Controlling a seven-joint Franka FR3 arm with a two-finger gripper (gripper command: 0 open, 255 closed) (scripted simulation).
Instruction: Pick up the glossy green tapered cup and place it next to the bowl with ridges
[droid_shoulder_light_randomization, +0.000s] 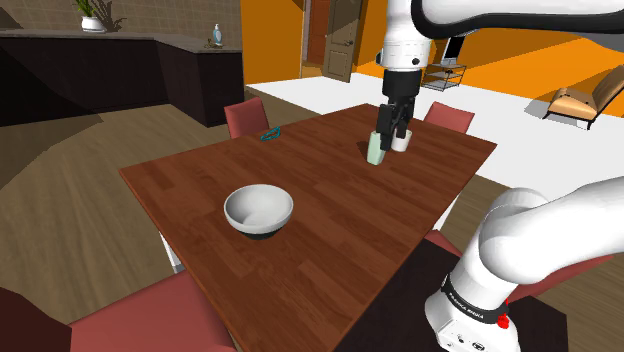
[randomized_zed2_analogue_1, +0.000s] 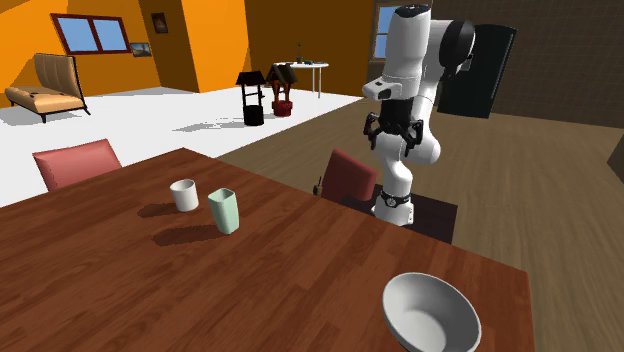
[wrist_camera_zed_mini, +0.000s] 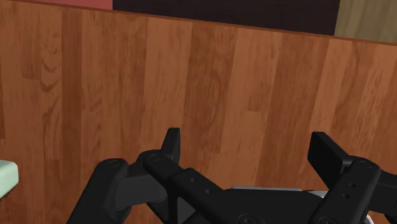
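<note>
The pale green tapered cup (droid_shoulder_light_randomization: 375, 149) (randomized_zed2_analogue_1: 225, 210) stands upright on the wooden table (droid_shoulder_light_randomization: 330, 230), close beside a small white cup (droid_shoulder_light_randomization: 403, 142) (randomized_zed2_analogue_1: 183, 194). A white bowl (droid_shoulder_light_randomization: 259, 211) (randomized_zed2_analogue_1: 430, 312) sits apart from them, nearer one end of the table. My black gripper (droid_shoulder_light_randomization: 392, 130) (randomized_zed2_analogue_1: 392, 135) (wrist_camera_zed_mini: 249, 149) hangs well above the table, pointing down, and is open with nothing between its fingers. In the wrist view only bare wood lies under it, and a sliver of the green cup (wrist_camera_zed_mini: 6, 178) shows off to one side of the fingers.
A small teal object (droid_shoulder_light_randomization: 270, 133) lies near the table's far edge in the shoulder view. Red chairs (droid_shoulder_light_randomization: 245, 117) (randomized_zed2_analogue_1: 75, 163) (randomized_zed2_analogue_1: 350, 178) stand around the table. The table's edge (wrist_camera_zed_mini: 254, 30) runs close beyond the gripper in the wrist view.
</note>
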